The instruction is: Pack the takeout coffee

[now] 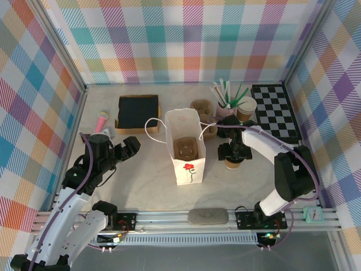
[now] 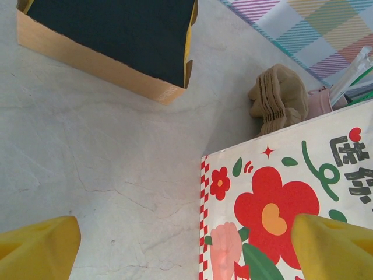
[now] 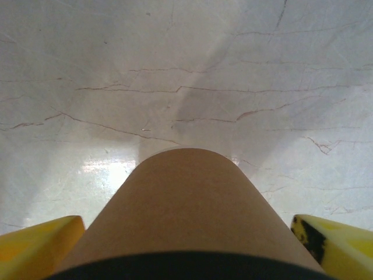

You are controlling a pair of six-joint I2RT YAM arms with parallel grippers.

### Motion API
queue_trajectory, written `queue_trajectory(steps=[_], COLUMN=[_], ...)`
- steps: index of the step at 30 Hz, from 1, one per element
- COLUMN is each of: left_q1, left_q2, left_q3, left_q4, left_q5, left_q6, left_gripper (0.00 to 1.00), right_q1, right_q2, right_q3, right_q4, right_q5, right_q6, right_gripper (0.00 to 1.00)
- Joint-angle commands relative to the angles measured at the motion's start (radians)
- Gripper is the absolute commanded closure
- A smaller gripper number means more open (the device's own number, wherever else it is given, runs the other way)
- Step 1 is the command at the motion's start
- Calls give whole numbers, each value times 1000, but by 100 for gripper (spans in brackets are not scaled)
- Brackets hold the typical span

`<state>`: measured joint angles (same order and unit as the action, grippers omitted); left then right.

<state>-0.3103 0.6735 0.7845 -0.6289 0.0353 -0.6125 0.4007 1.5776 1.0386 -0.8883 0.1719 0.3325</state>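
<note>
The right gripper (image 1: 233,151) is straddling the upright takeout coffee (image 3: 186,204), jaws spread, likely for a grasp, just right of the paper bag (image 1: 189,169), while the spread left gripper (image 1: 130,148) is hovering left of it.

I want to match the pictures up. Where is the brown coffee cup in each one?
Top external: coffee cup just right of the white bag.
Right wrist: bottom middle, between the yellow fingers.
Left wrist: the bag's flowered side sits lower right.
Shared landmark: the pale marble table.
</note>
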Motion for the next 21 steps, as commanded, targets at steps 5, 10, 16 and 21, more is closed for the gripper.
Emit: queue_trajectory(steps=[5, 10, 16, 21], left_q1=[13, 12, 12, 12], left_q2=[-23, -29, -34, -31], left_q3=[26, 30, 32, 37], left_q4=[-26, -33, -37, -34], left_q5=[-15, -18, -21, -17], left_q6=[19, 19, 21, 20], left_gripper=[7, 7, 7, 7], right_q1=[9, 10, 9, 10], right_q2=[-46, -64, -71, -53], right_q3=[50, 59, 33, 15], right_q4=[-85, -120, -129, -114], right_q5=[-7, -29, -63, -59], right_q6=[13, 12, -7, -22], right_gripper=[1, 1, 1, 1])
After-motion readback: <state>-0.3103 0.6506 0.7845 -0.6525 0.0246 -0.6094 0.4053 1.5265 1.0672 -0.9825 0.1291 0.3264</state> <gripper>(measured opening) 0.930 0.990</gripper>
